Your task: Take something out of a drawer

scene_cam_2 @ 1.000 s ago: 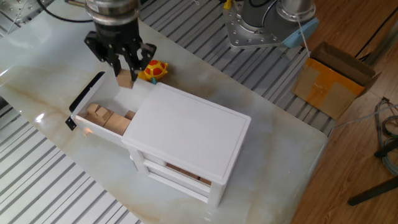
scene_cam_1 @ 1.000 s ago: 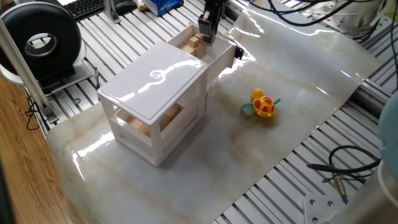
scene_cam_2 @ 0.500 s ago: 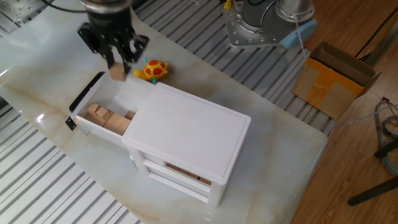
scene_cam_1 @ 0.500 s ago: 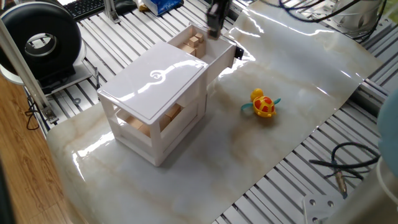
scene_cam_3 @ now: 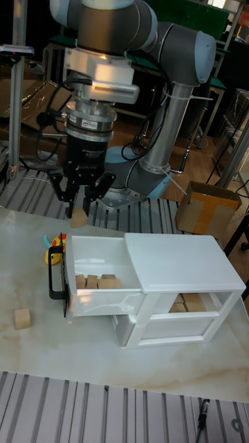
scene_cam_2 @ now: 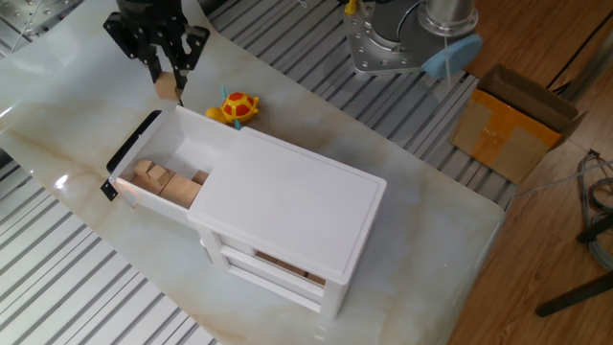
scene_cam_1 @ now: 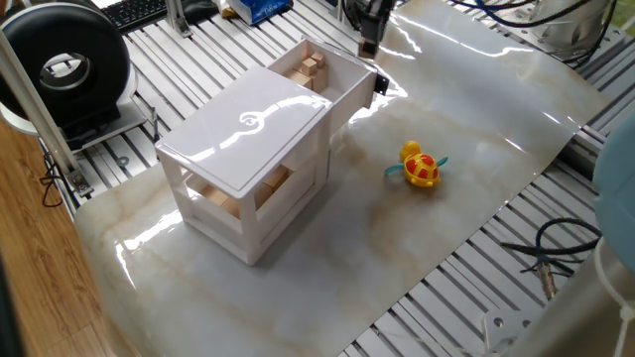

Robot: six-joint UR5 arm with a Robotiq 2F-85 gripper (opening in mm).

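Observation:
The white cabinet has its upper drawer pulled out, black handle at the front. Several light-wood cubes lie in the drawer's near corner; the tall fixed view also shows these cubes. My gripper hangs above and just beyond the drawer's far wall, shut on one small wood cube. In the tall fixed view the held cube sits between the fingertips of the gripper, above the drawer's handle end. In one fixed view the gripper is past the drawer.
A yellow-and-red turtle toy lies on the marble sheet beside the drawer. One loose wood cube rests on the table left of the handle. More cubes fill the lower tier. A cardboard box and a black reel stand off the table.
The gripper, holding the cube, moved away past the drawer's far wall, towards the handle end.

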